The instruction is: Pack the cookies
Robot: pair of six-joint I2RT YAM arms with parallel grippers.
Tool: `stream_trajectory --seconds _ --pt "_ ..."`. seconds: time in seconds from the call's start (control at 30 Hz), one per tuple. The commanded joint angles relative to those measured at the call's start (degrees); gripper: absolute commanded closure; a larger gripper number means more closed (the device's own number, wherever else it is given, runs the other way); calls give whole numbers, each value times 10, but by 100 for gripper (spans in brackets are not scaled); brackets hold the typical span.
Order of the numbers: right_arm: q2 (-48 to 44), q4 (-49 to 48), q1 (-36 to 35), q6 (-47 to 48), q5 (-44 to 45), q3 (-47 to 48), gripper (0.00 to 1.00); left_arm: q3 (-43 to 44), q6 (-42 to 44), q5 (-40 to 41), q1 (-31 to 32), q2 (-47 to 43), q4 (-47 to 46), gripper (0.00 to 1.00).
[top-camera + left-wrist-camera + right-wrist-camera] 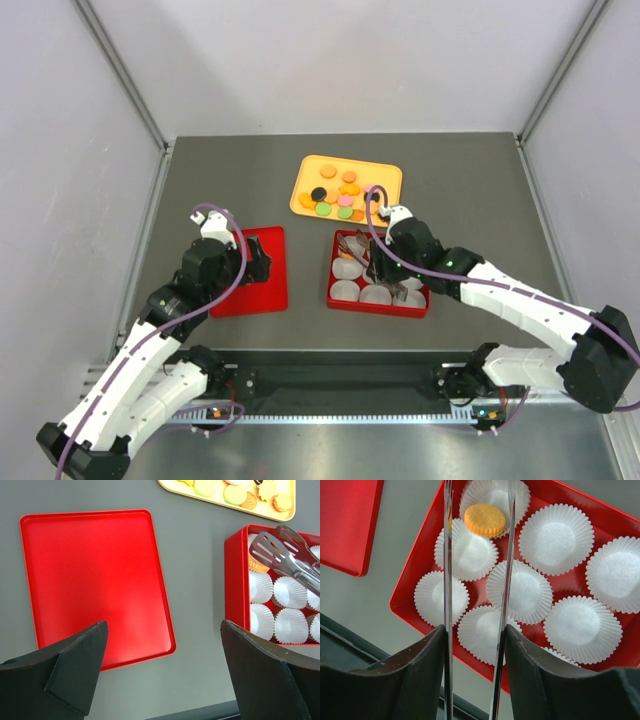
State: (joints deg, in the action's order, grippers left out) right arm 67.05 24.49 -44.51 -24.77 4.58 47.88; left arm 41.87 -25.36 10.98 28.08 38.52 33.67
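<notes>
The cookies [340, 195] lie in a loose pile, orange, green, pink and black, on a yellow tray [305, 200] at the back. One orange cookie [484, 519] rests in a white paper cup inside the red box [415, 587]. My right gripper [474, 627] is half open around metal tongs [448, 580], whose two arms stand apart on either side of that cookie without touching it. The same tongs [285, 555] hang over the box in the left wrist view. My left gripper [164, 622] is open and holds nothing, hovering by the near edge of a flat red lid [95, 580].
The red box [378, 308] holds several white paper cups [555, 537] and sits just in front of the yellow tray. The red lid [255, 290] lies to its left. Grey walls close in the dark table on three sides.
</notes>
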Motion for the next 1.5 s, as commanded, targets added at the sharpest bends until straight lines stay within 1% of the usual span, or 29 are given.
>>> stream_trajectory --seconds 0.0,0.1,0.27,0.37,0.43,0.5,0.6,0.63,0.7,0.73,0.77,0.83,0.87,0.93,0.97,1.0,1.17,1.27,1.47 --pt "-2 -44 -8 -7 14 2 51 1 1 5 0 0 -12 1" --pt "-6 -42 -8 -8 12 0 51 1 1 5 -1 1 -12 1" --pt "-32 -19 -8 -8 3 8 52 1 1 4 -1 2 -12 1" --pt "-63 18 -8 0 -11 29 56 1 1 4 0 3 -12 1" --pt "-84 53 -8 9 -9 56 56 1 1 3 0 3 -12 1" --pt "-95 68 -5 17 -4 86 56 1 1 2 0 2 -12 1" --pt "-84 86 22 39 -6 119 55 1 1 2 0 1 -12 1" --pt "-76 86 51 52 -16 127 55 1 1 2 0 1 -13 1" --pt "-48 72 85 65 -42 147 55 0 1 2 0 1 -12 1" --pt "-36 66 119 76 -60 155 55 0 1 3 0 1 -12 1" --pt "-5 57 133 82 -64 171 55 1 1 3 0 2 -12 1" --pt "29 49 164 94 -76 187 55 1 1 5 0 3 -12 1" --pt "65 45 170 97 -74 204 56 1 1 4 0 2 -12 1" --pt "100 39 181 107 -58 222 56 1 1 6 0 3 -12 1" --pt "133 37 183 108 -50 237 56 1 0 6 0 2 -12 1" --pt "149 35 185 110 -30 246 55 1 0 6 0 2 -12 1" --pt "251 24 197 122 -11 316 53 1 0 7 0 4 -12 1" --pt "286 24 198 122 -8 340 51 1 0 9 0 4 -12 1" --pt "323 26 199 123 13 366 50 1 -1 9 0 4 -12 1"
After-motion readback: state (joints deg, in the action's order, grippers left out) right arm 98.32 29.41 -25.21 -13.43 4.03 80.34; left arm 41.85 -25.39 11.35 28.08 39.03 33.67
